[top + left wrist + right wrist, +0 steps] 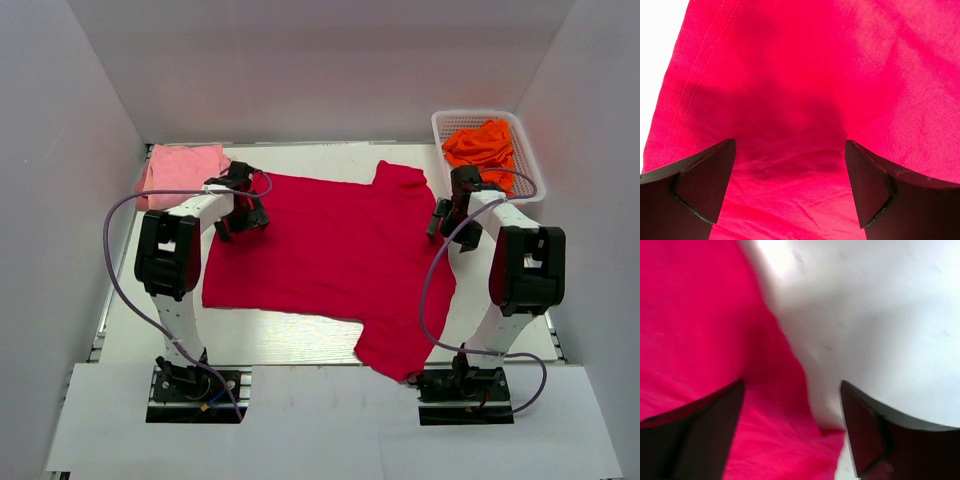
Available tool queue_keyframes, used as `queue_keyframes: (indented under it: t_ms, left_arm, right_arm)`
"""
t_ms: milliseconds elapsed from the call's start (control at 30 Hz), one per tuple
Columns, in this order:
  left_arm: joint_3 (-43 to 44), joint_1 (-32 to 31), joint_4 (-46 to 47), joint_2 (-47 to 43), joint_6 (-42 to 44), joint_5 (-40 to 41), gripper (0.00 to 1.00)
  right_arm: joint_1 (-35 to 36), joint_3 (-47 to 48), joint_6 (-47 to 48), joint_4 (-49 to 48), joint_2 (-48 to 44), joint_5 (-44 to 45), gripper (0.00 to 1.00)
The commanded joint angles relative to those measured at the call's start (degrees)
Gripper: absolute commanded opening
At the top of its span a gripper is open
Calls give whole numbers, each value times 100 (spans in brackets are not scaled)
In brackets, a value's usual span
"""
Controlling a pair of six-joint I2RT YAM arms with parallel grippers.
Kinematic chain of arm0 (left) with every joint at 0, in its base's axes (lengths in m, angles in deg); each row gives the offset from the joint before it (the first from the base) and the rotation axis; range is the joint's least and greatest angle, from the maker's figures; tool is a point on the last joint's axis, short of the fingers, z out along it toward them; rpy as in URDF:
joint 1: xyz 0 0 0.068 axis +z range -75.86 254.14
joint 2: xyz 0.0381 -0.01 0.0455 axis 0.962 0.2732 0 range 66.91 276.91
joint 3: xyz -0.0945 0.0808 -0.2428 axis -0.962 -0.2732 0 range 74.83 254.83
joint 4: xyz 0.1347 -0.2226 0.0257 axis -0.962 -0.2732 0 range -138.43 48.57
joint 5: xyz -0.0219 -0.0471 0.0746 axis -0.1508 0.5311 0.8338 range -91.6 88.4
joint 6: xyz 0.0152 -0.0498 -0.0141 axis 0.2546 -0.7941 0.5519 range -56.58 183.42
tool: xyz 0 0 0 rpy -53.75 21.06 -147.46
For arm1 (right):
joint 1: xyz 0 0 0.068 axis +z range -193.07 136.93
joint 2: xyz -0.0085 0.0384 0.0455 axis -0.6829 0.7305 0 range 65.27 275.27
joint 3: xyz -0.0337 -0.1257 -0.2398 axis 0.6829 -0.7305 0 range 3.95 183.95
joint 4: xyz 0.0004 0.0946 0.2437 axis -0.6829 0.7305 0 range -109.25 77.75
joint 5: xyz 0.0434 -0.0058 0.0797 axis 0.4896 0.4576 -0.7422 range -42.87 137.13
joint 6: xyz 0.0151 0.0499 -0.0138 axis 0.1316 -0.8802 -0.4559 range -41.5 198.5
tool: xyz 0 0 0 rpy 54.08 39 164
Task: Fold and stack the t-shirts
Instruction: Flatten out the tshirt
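The red shirt (330,250) is lying spread flat, not yet folded. Beyond its left corner 1 pink shirt (180,168) is sitting folded, seemingly done; beyond its right side, orange shirts (480,145) are waiting in a basket (440,122). The left gripper (243,215) is hovering open over its hem corner; the right gripper (440,218) is straddling its right edge, jaws apart.

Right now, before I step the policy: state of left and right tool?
Left tool: open, holding nothing, over the crimson t-shirt.
Right tool: open, holding nothing, over that shirt's edge and the table.
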Motion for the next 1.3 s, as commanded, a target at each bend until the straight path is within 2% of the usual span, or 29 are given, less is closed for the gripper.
queue_keyframes:
  t_ms: [0,33,67,133,167,200,367,533,767,800,867,933,1100,1167,1267]
  left_arm:
    - [-46,25,96,-91,-54,57,100]
    - [-46,25,44,-91,-54,118,100]
    - [-46,25,-8,-91,-54,188,100]
    - [-46,25,-9,-160,-54,241,100]
    - [-99,25,-9,-161,-54,242,100]
    - [-169,25,-9,-248,-54,242,100]
    - [-336,25,53,-450,-107,242,100]
    - [-441,25,53,-451,-107,294,100]
    - [-565,25,53,-504,-107,295,100]
    - [-565,25,53,-504,-107,295,100]
    - [-618,25,53,-504,-107,295,100]
    - [-618,25,53,-452,-107,295,100]
    - [-618,25,53,-381,-107,295,100]
    - [-618,25,105,-320,-160,242,100]
    - [-670,25,105,-267,-160,242,100]
  right_arm:
    - [-66,-62,274,-862,-9,-564,79]
    - [-101,-28,248,-871,105,-582,56]
    - [-101,25,178,-845,175,-730,38]
    - [-101,104,186,-774,211,-819,9]
    - [-101,122,195,-757,142,-967,1]
    - [-110,131,195,-739,106,-995,0]
    - [92,306,256,-642,-385,-1311,0]
    - [732,298,46,-651,-431,-1593,0]
    - [1691,508,-894,-589,149,-618,0]
    - [1761,596,-982,-563,254,-530,5]
    - [2051,623,-1254,-650,343,-502,5]
    - [2376,833,-1282,-791,518,-607,20]
    - [2615,1308,-993,-380,651,-907,43]
    - [2580,1274,-940,-334,459,-933,54]
    - [2492,993,-896,-326,73,-680,76]
